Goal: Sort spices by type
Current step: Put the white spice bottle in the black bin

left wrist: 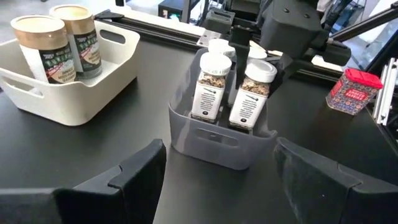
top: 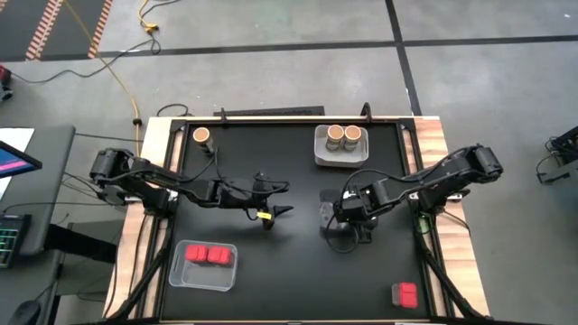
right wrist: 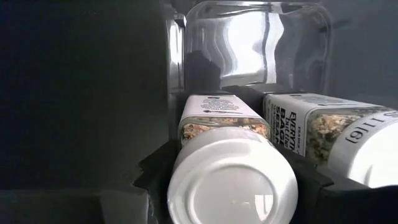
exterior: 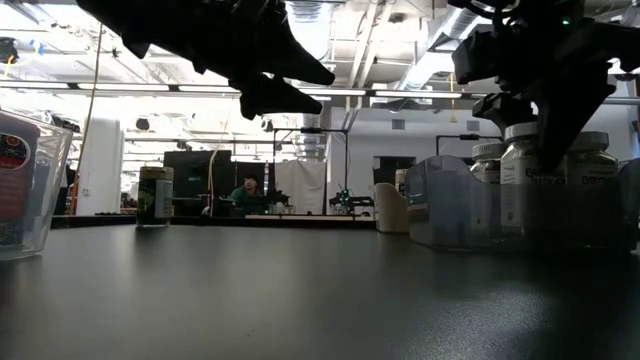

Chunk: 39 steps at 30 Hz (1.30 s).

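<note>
Several white-lidded spice jars (left wrist: 211, 87) stand in a clear tray (left wrist: 217, 143) at mid-table. My right gripper (top: 346, 224) reaches down into that tray and is shut on one white-lidded jar (right wrist: 233, 180), with another jar (right wrist: 336, 134) beside it. My left gripper (left wrist: 217, 162) hovers open and level above the table, left of the tray, touching nothing. Two cork-topped jars (top: 343, 135) stand in a white tray (top: 323, 155) at the far side. A third cork-topped jar (top: 201, 135) stands alone at the far left. Two red boxes (top: 208, 255) lie in a clear tray (top: 181, 275), and one red box (top: 405, 294) sits near right. My right gripper pinches the white-lidded jar between its two fingers (right wrist: 155, 174), which lie on opposite sides of the jar just below its lid (right wrist: 186, 134). The fingers come from above, pointing almost straight down. The jar stays upright inside the clear tray; its base is hidden.
Raised dark rails run along the table's left and right sides (top: 417, 144). Bare black tabletop (top: 298, 271) lies between the near-left tray and the lone red box. Beyond the far edge the room shows a person seated at a desk (exterior: 245, 192).
</note>
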Tool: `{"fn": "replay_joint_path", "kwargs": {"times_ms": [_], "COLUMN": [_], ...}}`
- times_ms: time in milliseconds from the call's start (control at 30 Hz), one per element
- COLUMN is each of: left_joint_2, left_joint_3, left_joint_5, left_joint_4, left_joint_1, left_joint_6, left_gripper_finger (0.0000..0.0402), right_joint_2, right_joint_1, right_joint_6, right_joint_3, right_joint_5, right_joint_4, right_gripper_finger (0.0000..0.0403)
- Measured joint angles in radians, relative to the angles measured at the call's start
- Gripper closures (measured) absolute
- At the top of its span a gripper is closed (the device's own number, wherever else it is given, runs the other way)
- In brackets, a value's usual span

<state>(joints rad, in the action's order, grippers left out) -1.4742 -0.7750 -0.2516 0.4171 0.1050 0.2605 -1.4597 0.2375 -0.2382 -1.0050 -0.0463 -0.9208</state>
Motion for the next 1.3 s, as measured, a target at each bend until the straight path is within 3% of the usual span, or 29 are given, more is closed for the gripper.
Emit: {"fn": "replay_joint_path", "kwargs": {"times_ms": [1300], "left_joint_2": [0.000], "left_joint_3": [0.000], "left_joint_5": [0.003], "left_joint_4": [0.000], "left_joint_1": [0.000], "left_joint_6": [0.025], "left_gripper_finger": [0.0118], "right_joint_2": [0.000], "right_joint_1": [0.002], "right_joint_6": [0.010], "right_joint_3": [0.000], "right_joint_5": [0.002], "right_joint_4": [-0.019], "right_gripper_finger": [0.0154]}}
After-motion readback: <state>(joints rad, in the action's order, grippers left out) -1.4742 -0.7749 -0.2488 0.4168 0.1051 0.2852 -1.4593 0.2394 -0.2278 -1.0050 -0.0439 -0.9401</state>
